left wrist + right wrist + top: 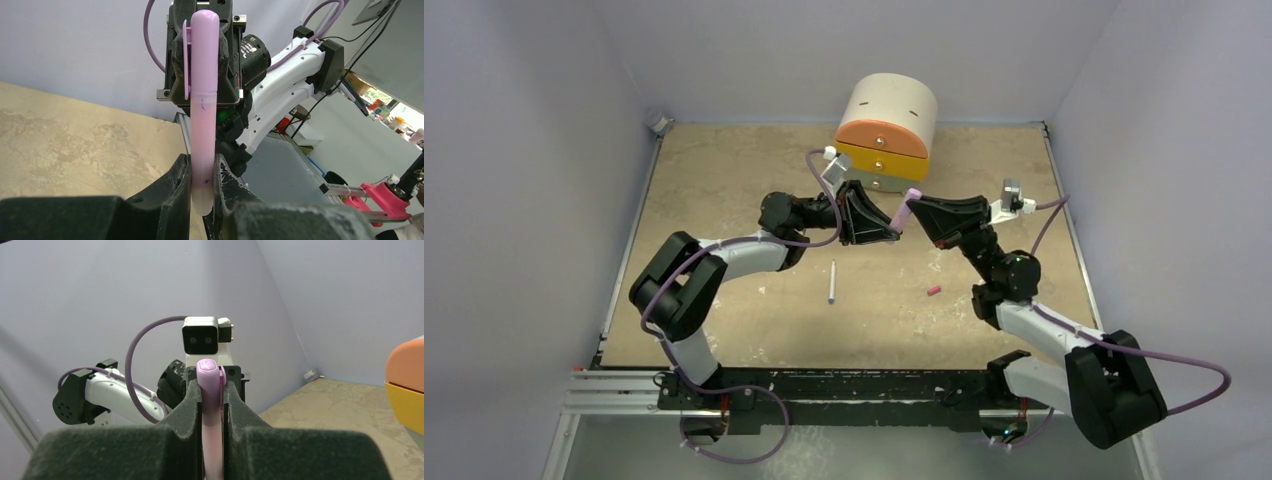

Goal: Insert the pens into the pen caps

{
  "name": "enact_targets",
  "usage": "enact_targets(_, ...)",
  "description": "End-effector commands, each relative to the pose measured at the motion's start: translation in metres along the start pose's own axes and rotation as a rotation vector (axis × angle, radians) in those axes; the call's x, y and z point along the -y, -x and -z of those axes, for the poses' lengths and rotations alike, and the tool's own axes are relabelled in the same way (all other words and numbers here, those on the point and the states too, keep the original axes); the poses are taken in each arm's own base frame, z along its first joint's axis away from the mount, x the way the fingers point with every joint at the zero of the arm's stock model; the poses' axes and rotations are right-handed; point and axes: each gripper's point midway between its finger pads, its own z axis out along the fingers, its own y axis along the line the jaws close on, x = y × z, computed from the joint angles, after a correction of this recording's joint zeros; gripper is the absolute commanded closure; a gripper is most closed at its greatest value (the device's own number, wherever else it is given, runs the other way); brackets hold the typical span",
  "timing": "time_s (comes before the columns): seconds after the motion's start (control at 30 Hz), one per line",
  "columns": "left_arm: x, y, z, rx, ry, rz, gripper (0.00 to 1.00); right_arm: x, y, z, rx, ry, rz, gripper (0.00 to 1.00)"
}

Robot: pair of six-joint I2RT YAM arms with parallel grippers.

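A thick pink pen (pixel 203 145) stands upright between my left gripper's (pixel 203 175) jaws, which are shut on its lower barrel. A purple cap (pixel 201 50) with a clip sits over the pen's upper end. My right gripper (pixel 212 390) is shut on that purple cap (pixel 209 371), facing the left gripper. In the top view the two grippers meet above the table's middle, left (pixel 892 228) and right (pixel 916 207), with the pink pen (pixel 904 213) between them. A white pen with a blue end (pixel 832 282) and a reddish-pink cap (pixel 933 291) lie on the table.
A rounded cream drawer unit with orange and yellow fronts (pixel 886 135) stands at the back, just behind the grippers; its edge shows in the right wrist view (pixel 407 385). Grey walls enclose the tan tabletop (pixel 724 180).
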Motion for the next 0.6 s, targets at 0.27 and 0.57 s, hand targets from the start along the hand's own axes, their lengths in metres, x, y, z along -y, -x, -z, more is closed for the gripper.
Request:
enact_targets(0.27, 0.027, 0.084, 0.015, 0.335, 0.069, -0.264, 1.0, -0.017, -0.027, 0.027, -0.161, -0.059, -0.103, 0.48)
enact_targets(0.57, -0.072, 0.002, 0.074, 0.261, 0.563, -0.032, 1.0, -0.01, 0.039, 0.022, -0.012, -0.202, 0.068, 0.41)
